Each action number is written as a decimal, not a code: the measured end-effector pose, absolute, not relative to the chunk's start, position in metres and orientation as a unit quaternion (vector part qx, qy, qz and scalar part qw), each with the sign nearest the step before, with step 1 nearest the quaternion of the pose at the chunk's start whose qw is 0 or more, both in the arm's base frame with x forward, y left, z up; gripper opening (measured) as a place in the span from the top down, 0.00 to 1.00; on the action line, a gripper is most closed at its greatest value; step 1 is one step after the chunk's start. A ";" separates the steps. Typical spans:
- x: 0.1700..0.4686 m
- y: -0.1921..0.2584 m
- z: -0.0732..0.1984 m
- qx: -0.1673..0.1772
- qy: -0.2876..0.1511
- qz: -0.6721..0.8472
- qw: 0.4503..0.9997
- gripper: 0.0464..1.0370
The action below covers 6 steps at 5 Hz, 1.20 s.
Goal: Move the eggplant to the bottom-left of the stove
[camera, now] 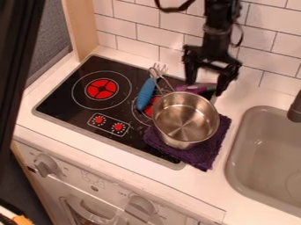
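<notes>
Eggplant [196,88]: purple, one; lying upper right of the frame's centre, at the far right corner of the stove, just behind the pot, partly hidden by the pot and the tool.

Gripper [204,88]: black, two-fingered; hanging from the top edge, right of centre, fingers pointing down. Fingers well apart, one toward either end of the eggplant. Contact with it cannot be told.

Stove [59,99]: black top with pale edging, left and centre of the frame, set at a slant. Two red burners, the left one [101,88] in full view, the right one [150,107] partly covered. Two red knobs in a white outline near the front edge.

Pot [185,118]: bare metal, upright, open at the top, right of centre, over the stove's right side and the folded cloth.

Cloth [206,151]: dark purple, beneath the pot, overlapping the stove's right edge and the counter [159,176].

Utensil [145,94]: blue handle, metal upper end; left of the pot, lying aslant, metal end toward the wall.

Sink [233,154]: grey-beige, right edge of the frame, with a dark faucet [295,110] above.

Wall [141,17]: white tile, along the top.
</notes>
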<state>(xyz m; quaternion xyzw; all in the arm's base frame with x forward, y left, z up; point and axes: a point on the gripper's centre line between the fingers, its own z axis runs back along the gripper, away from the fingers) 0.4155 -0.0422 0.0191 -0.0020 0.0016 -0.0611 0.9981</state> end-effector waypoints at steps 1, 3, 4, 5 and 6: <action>0.408 -0.030 0.010 -0.003 0.014 -0.051 0.999 0.04; 0.398 -0.035 0.006 -0.011 0.012 -0.057 0.998 0.34; 0.396 -0.036 0.008 -0.011 0.011 -0.060 0.998 0.41; 0.398 -0.046 0.014 -0.028 0.006 -0.060 0.998 0.41; 0.417 -0.075 0.048 -0.053 -0.042 -0.070 0.995 0.41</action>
